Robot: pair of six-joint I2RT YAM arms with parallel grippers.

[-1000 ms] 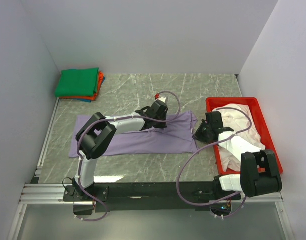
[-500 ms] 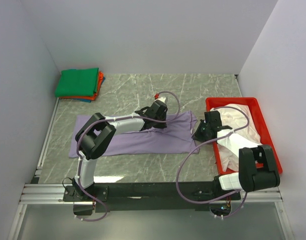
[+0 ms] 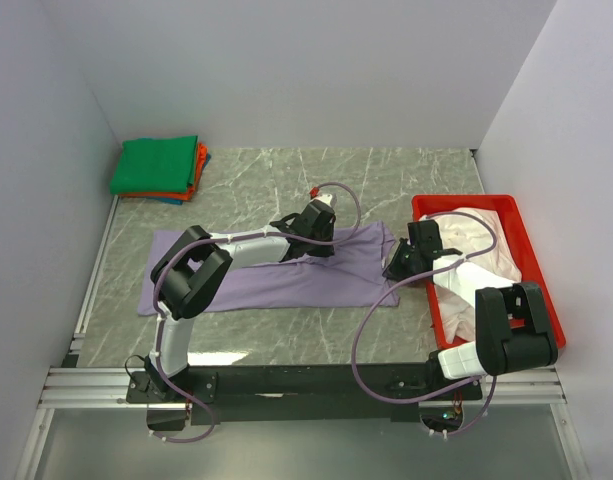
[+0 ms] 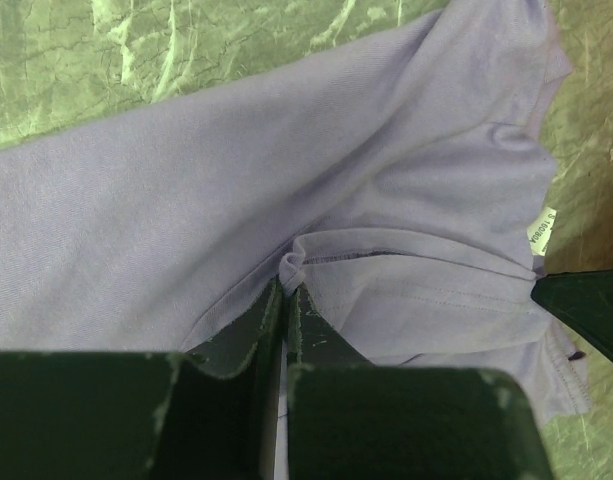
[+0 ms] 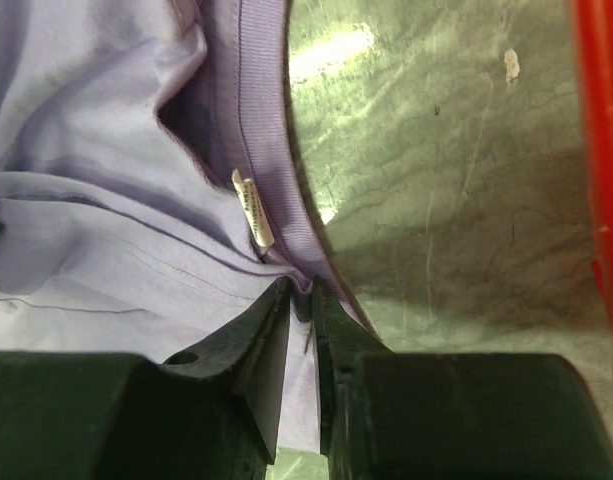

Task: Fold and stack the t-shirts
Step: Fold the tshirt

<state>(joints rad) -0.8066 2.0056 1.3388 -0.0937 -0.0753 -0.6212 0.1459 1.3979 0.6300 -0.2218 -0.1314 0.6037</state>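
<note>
A lavender t-shirt [image 3: 266, 270] lies spread across the middle of the marble table. My left gripper [image 3: 321, 243] is shut on a pinched fold of it [image 4: 291, 268] near its upper middle. My right gripper [image 3: 394, 268] is shut on the cloth just beside the neck band [image 5: 304, 282], by the small white label [image 5: 251, 208]. A folded stack with a green shirt [image 3: 156, 165] on top and orange-red and blue edges below sits at the back left. A pale pinkish-white shirt [image 3: 481, 250] lies crumpled in the red tray.
The red plastic tray [image 3: 534, 255] stands at the right, close to my right gripper; its edge shows in the right wrist view [image 5: 606, 130]. White walls enclose the table on three sides.
My right gripper has moved slightly left and back to the shirt's neck edge. The left arm and the lavender shirt have hardly moved.
</note>
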